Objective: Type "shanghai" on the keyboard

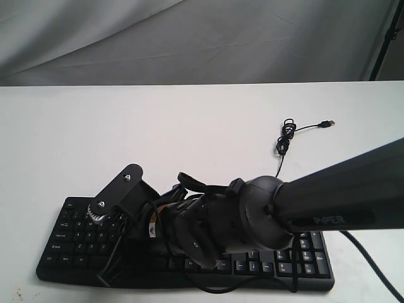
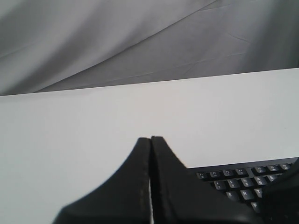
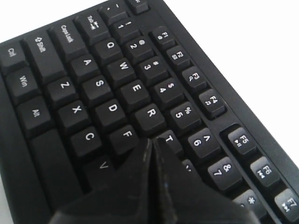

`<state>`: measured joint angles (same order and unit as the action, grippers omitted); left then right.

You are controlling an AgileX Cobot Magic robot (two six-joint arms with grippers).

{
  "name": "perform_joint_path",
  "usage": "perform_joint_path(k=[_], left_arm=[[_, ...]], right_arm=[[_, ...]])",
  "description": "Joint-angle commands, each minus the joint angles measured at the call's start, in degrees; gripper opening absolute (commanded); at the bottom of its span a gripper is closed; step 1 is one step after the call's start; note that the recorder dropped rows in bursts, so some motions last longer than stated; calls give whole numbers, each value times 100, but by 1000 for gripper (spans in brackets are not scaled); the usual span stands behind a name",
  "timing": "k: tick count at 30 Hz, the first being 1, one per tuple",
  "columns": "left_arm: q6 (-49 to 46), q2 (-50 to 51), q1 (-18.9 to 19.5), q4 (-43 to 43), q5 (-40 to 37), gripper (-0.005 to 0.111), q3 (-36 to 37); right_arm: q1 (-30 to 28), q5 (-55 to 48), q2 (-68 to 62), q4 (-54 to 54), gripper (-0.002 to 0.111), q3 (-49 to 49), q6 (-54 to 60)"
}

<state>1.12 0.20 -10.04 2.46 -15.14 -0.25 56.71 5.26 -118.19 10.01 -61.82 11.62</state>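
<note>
The black keyboard [image 1: 69, 243] lies along the near edge of the white table [image 1: 189, 126]. My right arm reaches in from the right and across it. The right gripper [image 3: 153, 141] is shut with nothing in it. Its tip hovers low over the keys [image 3: 98, 88] between F and T, about where G lies; whether it touches a key I cannot tell. In the exterior view that gripper [image 1: 140, 222] is lost in dark clutter. My left gripper [image 2: 150, 139] is shut and empty. It is tilted up over bare table off to the left of the keyboard.
The keyboard's thin cable [image 1: 287, 136] runs from the back right of the board and coils on the table, ending in a loose USB plug [image 1: 328, 123]. A grey cloth backdrop [image 1: 189, 38] hangs behind the table. A black stand [image 1: 385, 38] is at the far right.
</note>
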Motion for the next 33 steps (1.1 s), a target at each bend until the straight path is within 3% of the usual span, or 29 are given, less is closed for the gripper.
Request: perform_joint_path(k=[1, 10, 33], left_arm=[[16, -20, -20, 4, 16, 0, 25], [16, -20, -20, 4, 16, 0, 25], [16, -20, -20, 4, 16, 0, 25]], right_arm=[[-15, 10, 49, 2, 0, -33, 26], [-82, -642, 458, -86, 0, -10, 37], [-132, -9, 403, -44, 0, 370, 15]])
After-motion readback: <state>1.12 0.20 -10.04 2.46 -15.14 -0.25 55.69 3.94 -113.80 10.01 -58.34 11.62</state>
